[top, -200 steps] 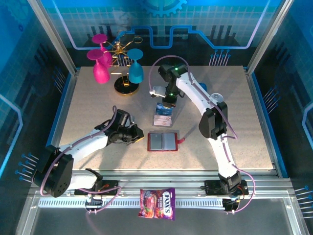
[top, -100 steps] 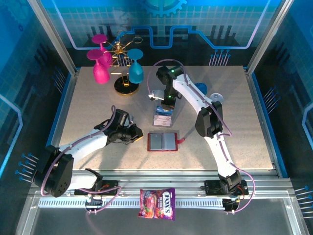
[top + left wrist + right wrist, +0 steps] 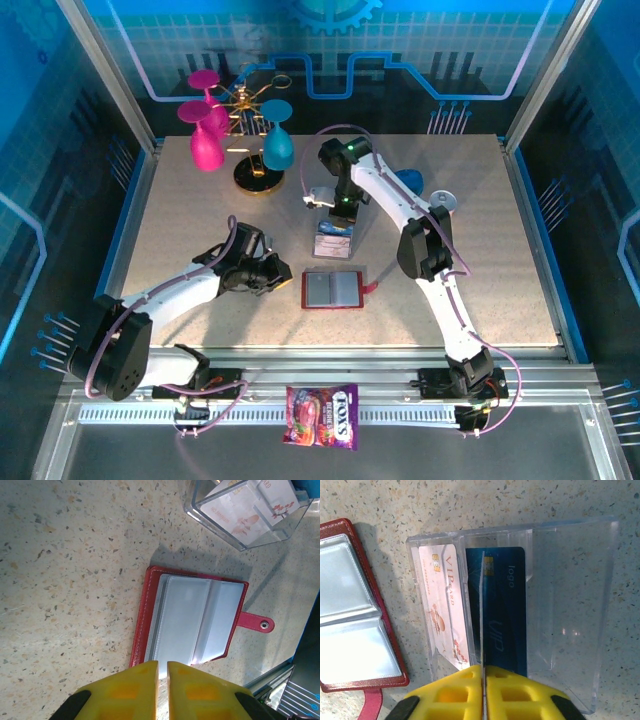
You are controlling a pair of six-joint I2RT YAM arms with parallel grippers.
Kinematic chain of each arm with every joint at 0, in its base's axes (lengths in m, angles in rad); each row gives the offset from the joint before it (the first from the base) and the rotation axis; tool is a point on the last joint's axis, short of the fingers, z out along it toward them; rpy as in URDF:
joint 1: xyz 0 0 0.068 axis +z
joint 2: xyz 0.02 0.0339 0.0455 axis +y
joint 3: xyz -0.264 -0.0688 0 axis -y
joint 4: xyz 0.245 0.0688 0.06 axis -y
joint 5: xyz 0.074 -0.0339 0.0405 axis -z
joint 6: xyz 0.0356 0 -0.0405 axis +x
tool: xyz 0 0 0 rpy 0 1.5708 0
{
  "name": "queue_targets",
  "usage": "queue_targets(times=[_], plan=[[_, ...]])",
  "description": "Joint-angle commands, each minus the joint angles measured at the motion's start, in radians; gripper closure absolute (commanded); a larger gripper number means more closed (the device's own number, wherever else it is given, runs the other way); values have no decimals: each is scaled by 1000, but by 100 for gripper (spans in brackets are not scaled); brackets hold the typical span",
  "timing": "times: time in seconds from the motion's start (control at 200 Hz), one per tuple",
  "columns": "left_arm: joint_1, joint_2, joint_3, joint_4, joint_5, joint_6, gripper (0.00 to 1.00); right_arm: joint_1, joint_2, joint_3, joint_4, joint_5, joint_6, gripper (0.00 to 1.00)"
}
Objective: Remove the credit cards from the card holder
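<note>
- The speckled table [image 3: 200,210] carries everything, with both arm bases at its near edge
- The right arm reaches to the middle of the far half; the right gripper [image 3: 340,207] hangs straight above the clear plastic box [image 3: 333,241]. In its wrist view the yellow fingers [image 3: 455,690] are pressed together on a thin third card [image 3: 482,610], seen edge-on, so I cannot tell its colour
- The left arm lies low across the near left; the left gripper [image 3: 272,280] sits just left of the card holder [image 3: 332,290]. Its fingers [image 3: 125,690] are all but closed, a narrow slit between them and nothing in it
- Two pink glasses [image 3: 205,140] and a teal glass [image 3: 277,148] stand at the far left by a gold stand [image 3: 255,178]
- A colourful candy bag [image 3: 322,415] lies on the front rail, off the table
- The box stands just beyond the card holder, close but apart
- The red card holder lies open and flat, greyish pockets up, its snap tab [image 3: 255,622] pointing right
- In the box, a pale pink card [image 3: 442,610] and a blue card [image 3: 505,610] lie in neighbouring slots
</note>
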Motion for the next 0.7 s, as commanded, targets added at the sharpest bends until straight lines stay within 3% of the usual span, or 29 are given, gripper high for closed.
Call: queue_targets(times=[0.0,0.455,0.695], plan=[[10,1,1,-32,17,24,86,18,25,25,-31,7,0,84],[10,-11,-13,-10,27,8,86,21,-48,-44,7,13,37,82],[9,22,-15,51,49,-7,86,22,-174,-198,167,-43,173,81]])
